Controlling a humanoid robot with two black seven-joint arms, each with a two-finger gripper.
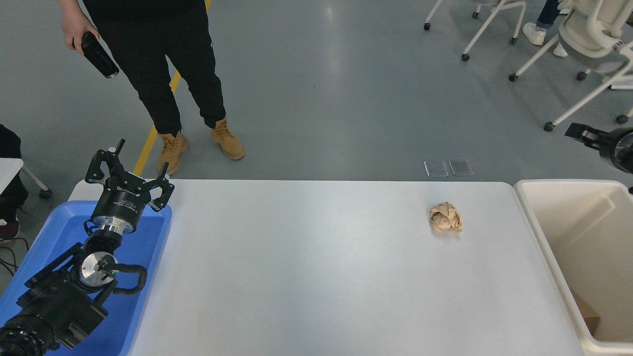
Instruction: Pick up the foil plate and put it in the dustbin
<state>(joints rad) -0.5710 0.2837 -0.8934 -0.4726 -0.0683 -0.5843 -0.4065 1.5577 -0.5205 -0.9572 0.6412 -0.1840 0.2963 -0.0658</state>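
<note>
The dustbin [568,232] stands against the right end of the white tabletop [316,277], its cream walls deep and smooth. Only part of its inside shows, and the foil plate is not visible anywhere in this view — whether it lies in the bin's hidden part cannot be told. A bit of brown cardboard shows low in the bin's near corner.

The right gripper [578,133] pokes in from the right edge, up above the dustbin's far rim and well clear of it. Only a slice of it is in view, so I cannot tell whether its jaws are apart or together.

The left gripper [129,170] is parked at the lower left over the blue tray [148,257], its jaws spread apart and holding nothing.

A crumpled brown paper ball [446,217] sits on the tabletop, toward the dustbin but apart from it. A person [163,69] stands beyond the far edge — dark object in hand
</note>
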